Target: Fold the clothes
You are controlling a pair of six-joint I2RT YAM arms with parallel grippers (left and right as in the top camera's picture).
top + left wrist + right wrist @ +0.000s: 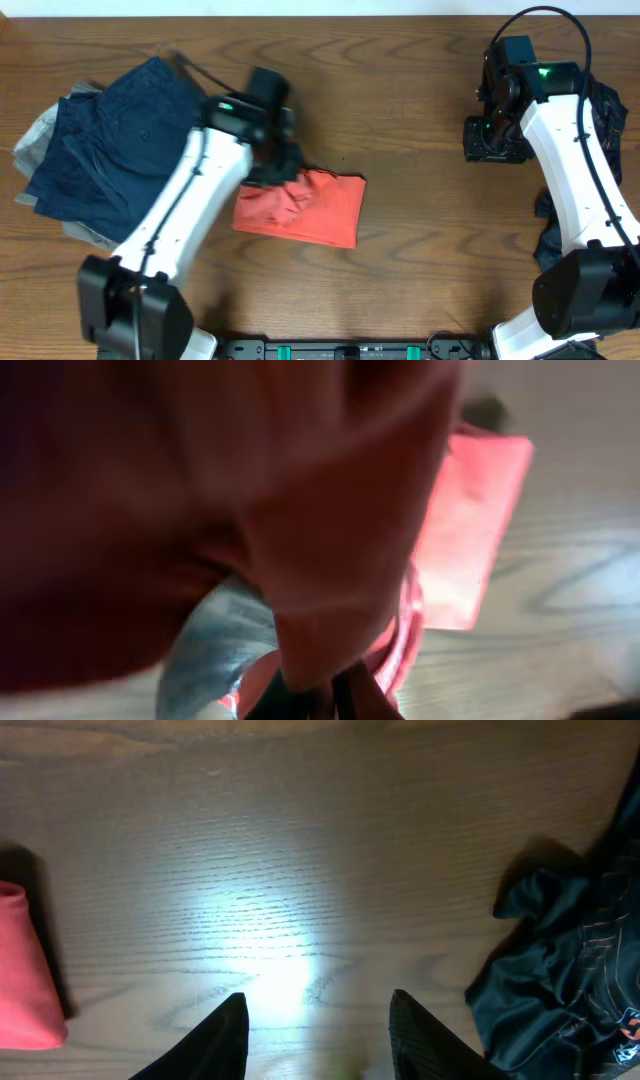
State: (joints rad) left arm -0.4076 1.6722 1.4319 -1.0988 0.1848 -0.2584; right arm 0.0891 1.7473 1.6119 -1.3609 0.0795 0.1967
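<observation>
Red cloth (320,210), clamped in left hand (283,168)

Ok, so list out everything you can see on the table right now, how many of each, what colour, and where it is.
red garment: one, coral red, centre of the table, lying partly folded.
navy clothes: a stack, count unclear, dark blue, left side.
grey garment: one showing, light grey, under the navy clothes at the left edge.
dark garment: one, blackish teal with an orange print, crumpled at the right edge.
table: one, brown wood.
left gripper: one, black, closed on the red garment's upper-left edge.
right gripper: one, black, open over bare wood at the upper right.
</observation>
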